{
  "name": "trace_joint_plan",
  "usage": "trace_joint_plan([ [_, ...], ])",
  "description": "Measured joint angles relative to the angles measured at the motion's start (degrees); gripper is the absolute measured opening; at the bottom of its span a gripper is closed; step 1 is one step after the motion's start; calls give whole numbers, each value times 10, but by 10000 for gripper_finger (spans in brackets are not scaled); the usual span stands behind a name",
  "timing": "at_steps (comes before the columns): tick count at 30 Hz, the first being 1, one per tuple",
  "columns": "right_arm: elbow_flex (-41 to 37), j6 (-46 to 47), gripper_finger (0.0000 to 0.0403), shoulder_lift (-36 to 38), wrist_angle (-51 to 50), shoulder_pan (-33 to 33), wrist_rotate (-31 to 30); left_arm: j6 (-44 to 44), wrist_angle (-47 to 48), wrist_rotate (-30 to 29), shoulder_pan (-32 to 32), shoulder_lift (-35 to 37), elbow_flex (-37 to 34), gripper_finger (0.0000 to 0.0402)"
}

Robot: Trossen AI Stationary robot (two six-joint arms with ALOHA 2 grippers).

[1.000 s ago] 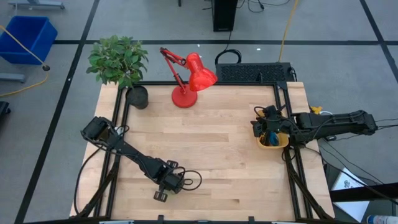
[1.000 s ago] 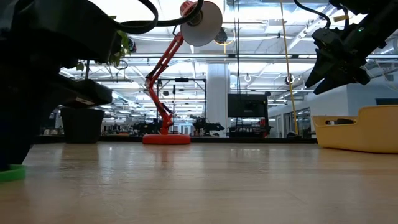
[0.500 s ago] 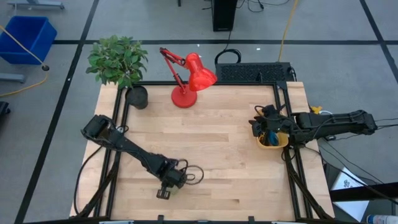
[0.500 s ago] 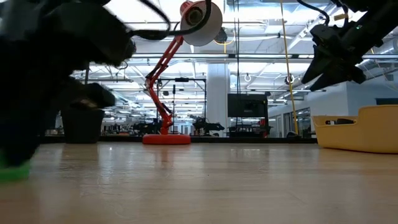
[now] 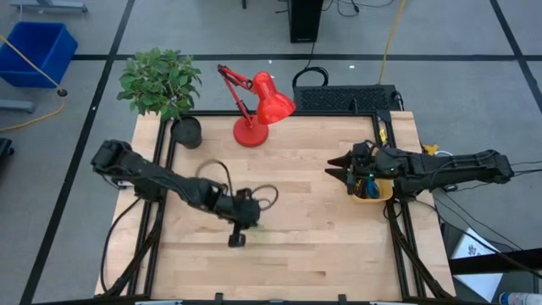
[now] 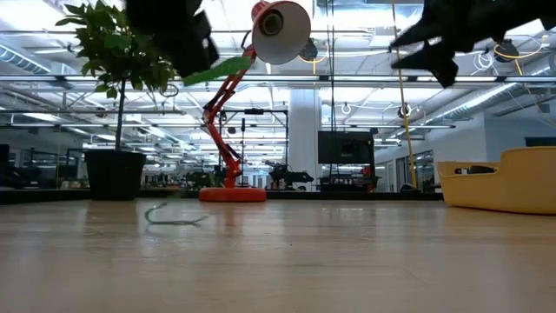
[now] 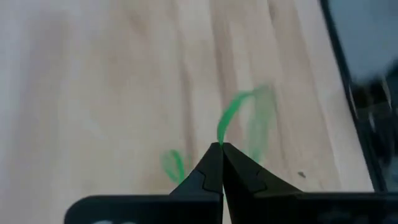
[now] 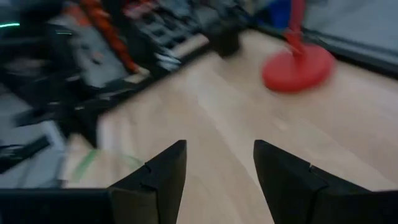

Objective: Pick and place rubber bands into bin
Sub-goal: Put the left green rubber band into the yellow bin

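Left tool point(image 7: 221, 146) is pinching a green rubber band point(image 7: 229, 118), lifting it above the surface point(image 5: 296, 182) | right tool point(image 8: 217, 163) is hanging spread beside the bin point(image 5: 373, 193) | bin is holding some bands already | another green band point(image 6: 174, 217) is lying on the surface | progress: partway, carry and drop remaining

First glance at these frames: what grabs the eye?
The red desk lamp at the table's far edge stands out first, with the potted plant on the far left corner beside it. Mid-table, the left gripper is shut on a green rubber band and raised above the wood. At the right edge, the right gripper hangs open beside the yellow bin.
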State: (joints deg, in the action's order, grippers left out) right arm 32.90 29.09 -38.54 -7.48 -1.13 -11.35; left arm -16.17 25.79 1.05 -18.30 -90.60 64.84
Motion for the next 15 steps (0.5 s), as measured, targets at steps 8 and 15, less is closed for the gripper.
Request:
trace_joint_plan([
  [8, 0, -48, 181, -23, 96, -1, 42, 78, -161, -68, 63, 22, 2, 3],
  [15, -1, -49, 181, -100, 161, -8, 71, 151, -246, -74, 97, 17, 1, 4],
])
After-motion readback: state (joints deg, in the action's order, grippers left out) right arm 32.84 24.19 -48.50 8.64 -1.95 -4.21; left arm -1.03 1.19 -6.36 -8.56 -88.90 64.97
